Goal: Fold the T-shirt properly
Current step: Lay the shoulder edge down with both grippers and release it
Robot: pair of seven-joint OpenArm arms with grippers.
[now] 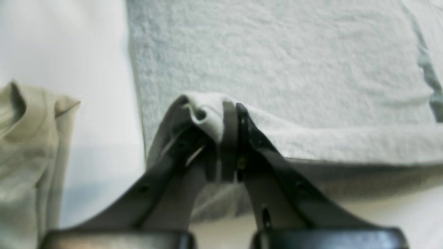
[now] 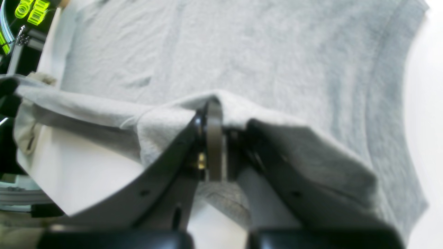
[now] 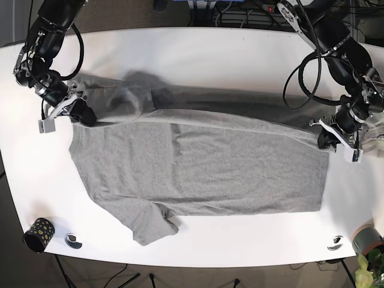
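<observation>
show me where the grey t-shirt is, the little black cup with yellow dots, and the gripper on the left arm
Grey cotton T-shirt [image 3: 204,168], base view, middle of its flat body.
Small black cup with yellow dots [image 3: 39,233], base view, its side wall.
Left gripper [image 3: 327,139], base view, fingertips pinching the shirt's edge.

white table [image 3: 198,54] | grey T-shirt [image 3: 204,174] spread flat across the middle, far edge lifted | dark spotted cup [image 3: 38,234] at near corner | small round thing [image 3: 73,240] just beside cup | another small round thing [image 3: 335,242] near opposite corner
</observation>
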